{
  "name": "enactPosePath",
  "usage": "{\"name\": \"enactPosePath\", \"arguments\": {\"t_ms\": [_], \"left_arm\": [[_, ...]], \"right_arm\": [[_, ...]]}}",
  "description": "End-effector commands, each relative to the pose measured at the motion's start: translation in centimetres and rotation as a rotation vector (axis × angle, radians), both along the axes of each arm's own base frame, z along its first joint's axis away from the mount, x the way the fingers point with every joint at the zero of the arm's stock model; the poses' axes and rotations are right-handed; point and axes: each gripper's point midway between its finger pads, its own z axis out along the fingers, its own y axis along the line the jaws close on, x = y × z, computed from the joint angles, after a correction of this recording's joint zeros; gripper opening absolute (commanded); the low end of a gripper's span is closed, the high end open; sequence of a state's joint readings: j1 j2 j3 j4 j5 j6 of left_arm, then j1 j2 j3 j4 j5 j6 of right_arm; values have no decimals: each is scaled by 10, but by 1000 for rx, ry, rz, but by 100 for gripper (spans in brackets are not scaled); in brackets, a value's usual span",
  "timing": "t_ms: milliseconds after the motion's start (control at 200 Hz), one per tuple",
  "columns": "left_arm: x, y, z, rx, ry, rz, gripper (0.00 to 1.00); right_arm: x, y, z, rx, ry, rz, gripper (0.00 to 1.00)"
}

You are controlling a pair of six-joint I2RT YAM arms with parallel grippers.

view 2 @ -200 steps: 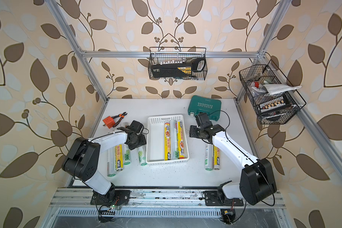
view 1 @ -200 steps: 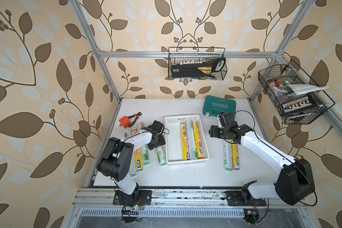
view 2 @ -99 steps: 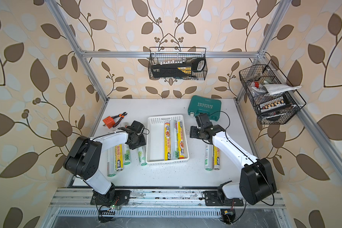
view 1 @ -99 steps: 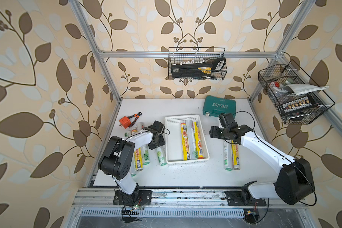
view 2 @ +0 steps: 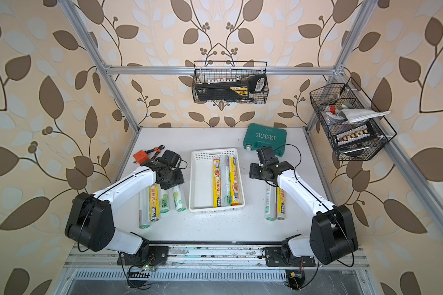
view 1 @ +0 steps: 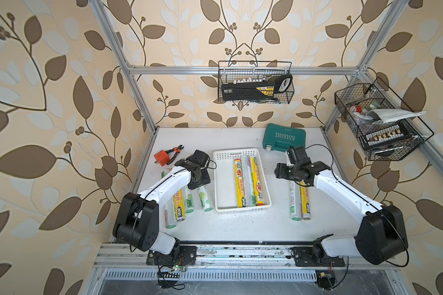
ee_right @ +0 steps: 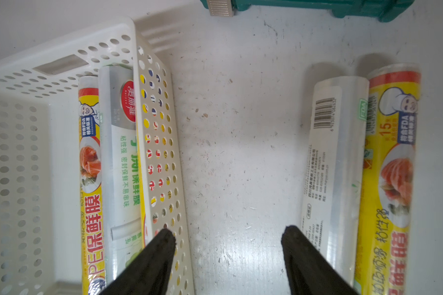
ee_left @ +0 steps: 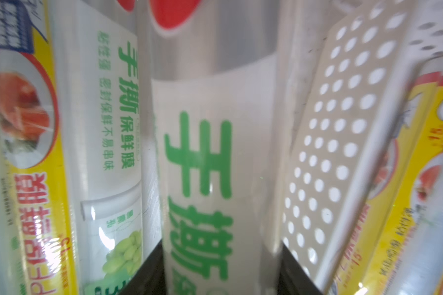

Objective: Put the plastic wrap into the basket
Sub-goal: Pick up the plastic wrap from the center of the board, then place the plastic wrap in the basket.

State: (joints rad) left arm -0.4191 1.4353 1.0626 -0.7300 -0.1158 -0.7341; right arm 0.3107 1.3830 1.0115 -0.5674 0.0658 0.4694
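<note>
1. My left gripper (ee_left: 221,245) is narrowed onto a green-and-white roll (ee_left: 202,153). In the left wrist view the roll fills the gap between both dark fingers (ee_left: 149,278), so I judge it gripped, near its middle.
2. That roll is lifted off the surface (view 1: 241,229). Its long axis runs away from my base, nearly parallel to the basket's long side and slightly skewed.
3. The basket (view 1: 224,184) sits just beside the roll, toward my right, and its perforated wall shows right next to the roll in the wrist view.
4. Three rolls (view 1: 248,184) lie lengthwise along the basket's right side, so its bare strip is the side nearest my left gripper.
5. I judge the coming move to be a short sideways carry over the low wall, keeping the roll lengthwise.
6. Three other rolls (view 1: 180,208) lie on the gripped roll's outer side.
7. My right gripper (ee_right: 229,232) hangs empty, its fingers apart, over bare surface. It is between the basket and a silvery roll (ee_right: 335,166) with a yellow roll (ee_right: 391,166) beside it. My left arm is the nearer one.
</note>
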Motion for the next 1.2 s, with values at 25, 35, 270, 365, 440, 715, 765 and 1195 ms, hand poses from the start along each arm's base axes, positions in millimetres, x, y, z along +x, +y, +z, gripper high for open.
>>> {"name": "enactPosePath", "arguments": {"t_ms": [25, 35, 270, 365, 440, 715, 765, 1195], "left_arm": [[5, -6, 62, -15, -121, -41, 44], [5, -7, 65, -18, -125, -45, 44], [10, -40, 113, -72, -236, -111, 44], [14, -58, 118, -72, -260, -139, 44], [18, -74, 118, -77, -276, -162, 43], [35, -117, 88, -46, -244, -223, 43], [38, -120, 84, -44, -244, -225, 43], [53, -130, 48, 9, -194, -241, 43]], "right_arm": [[-7, -2, -2, 3, 17, 15, 70], [-8, -2, -2, 3, 18, 14, 70], [-9, -7, -3, 1, 20, 10, 70], [-9, -9, -4, 0, 23, 6, 70], [-8, -10, -6, 2, 27, 3, 70], [-8, -10, -11, 8, 41, 3, 69], [-8, -10, -12, 8, 42, 4, 70], [-6, -6, -19, 24, 56, 10, 69]]}}
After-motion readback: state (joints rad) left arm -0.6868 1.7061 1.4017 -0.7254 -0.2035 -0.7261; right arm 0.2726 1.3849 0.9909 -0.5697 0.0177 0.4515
